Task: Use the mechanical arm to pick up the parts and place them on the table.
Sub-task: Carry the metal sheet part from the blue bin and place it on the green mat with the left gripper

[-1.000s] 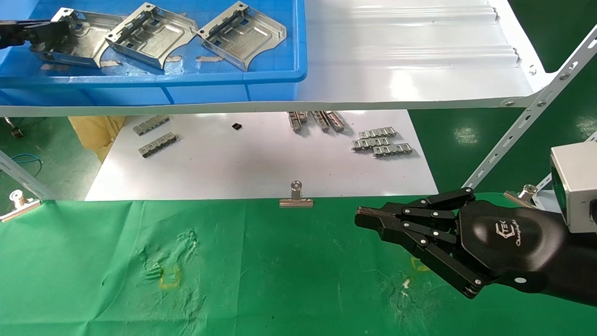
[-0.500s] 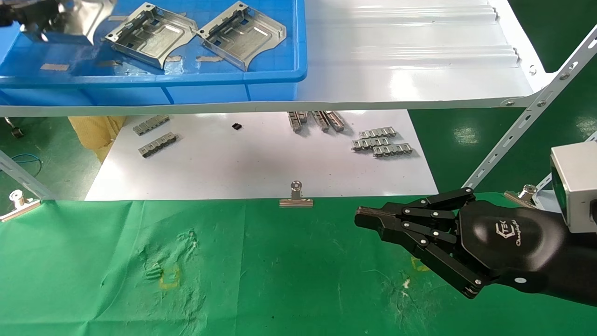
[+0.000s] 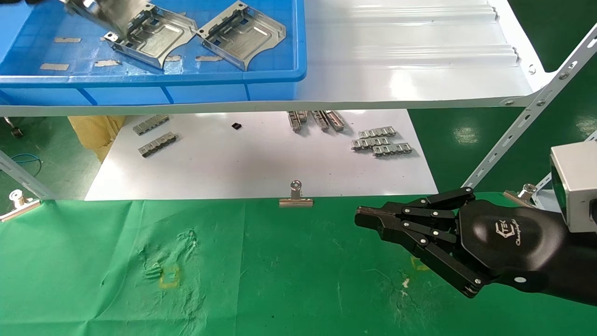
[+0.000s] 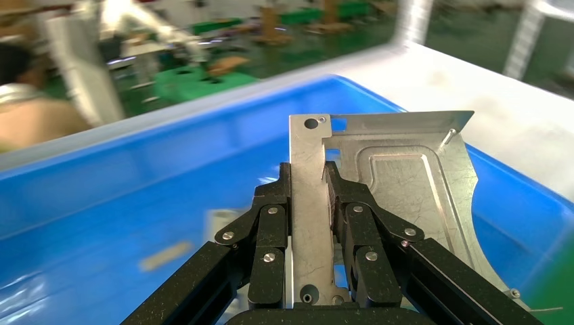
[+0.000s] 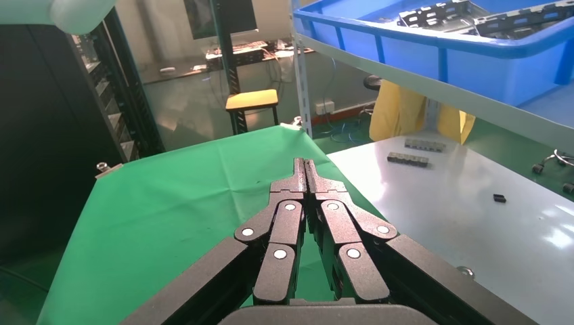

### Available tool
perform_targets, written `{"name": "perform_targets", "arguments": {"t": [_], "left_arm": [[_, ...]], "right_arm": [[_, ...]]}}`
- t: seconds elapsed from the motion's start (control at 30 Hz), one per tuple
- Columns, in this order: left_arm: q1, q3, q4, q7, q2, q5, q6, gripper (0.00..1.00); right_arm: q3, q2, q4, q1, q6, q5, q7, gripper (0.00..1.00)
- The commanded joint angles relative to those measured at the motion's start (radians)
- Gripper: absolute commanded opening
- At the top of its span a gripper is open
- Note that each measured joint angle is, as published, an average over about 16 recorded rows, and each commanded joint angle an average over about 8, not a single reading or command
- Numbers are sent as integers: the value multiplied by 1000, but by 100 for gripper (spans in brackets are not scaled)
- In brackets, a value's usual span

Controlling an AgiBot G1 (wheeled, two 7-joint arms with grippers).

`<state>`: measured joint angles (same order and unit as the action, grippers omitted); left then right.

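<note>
Lifted out of its spot at the tray's left end, one part (image 4: 379, 203) now hangs tilted above the blue tray (image 3: 261, 77), overlapping the next part (image 3: 151, 39) at the head view's 11 o'clock; the left gripper (image 4: 309, 186) has its black linkage fingers clamped on the plate's upturned side; a third part (image 3: 242, 39) lies beside, shiny stamped sheet with a concave edge; the tray sits on a glossy white shelf (image 3: 419, 70); below, grey link strips (image 3: 380, 142) lie on a white board (image 3: 261, 168), with a binder clip (image 3: 296, 198) at its near edge; the right gripper (image 3: 373, 219), unmoved, rests at 4 o'clock over the wrinkled green table (image 3: 280, 280), fingers together and holding nothing.
</note>
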<state>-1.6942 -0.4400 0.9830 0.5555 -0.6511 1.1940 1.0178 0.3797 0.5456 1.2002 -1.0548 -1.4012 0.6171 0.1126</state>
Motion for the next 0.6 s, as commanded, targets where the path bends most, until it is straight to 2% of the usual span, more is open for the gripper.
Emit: {"name": "perform_targets", "arguments": {"t": [0.03, 0.4, 0.6], "left_arm": [[20, 17, 27, -50, 15, -48, 53, 0], [93, 52, 11, -401, 27, -215, 414, 0], [142, -10, 22, -586, 41, -215, 564, 0]], "right_arm": [[0, 0, 0, 0, 0, 0, 0, 0], [0, 0, 0, 0, 0, 0, 0, 0], [0, 0, 0, 0, 0, 0, 0, 0]]}}
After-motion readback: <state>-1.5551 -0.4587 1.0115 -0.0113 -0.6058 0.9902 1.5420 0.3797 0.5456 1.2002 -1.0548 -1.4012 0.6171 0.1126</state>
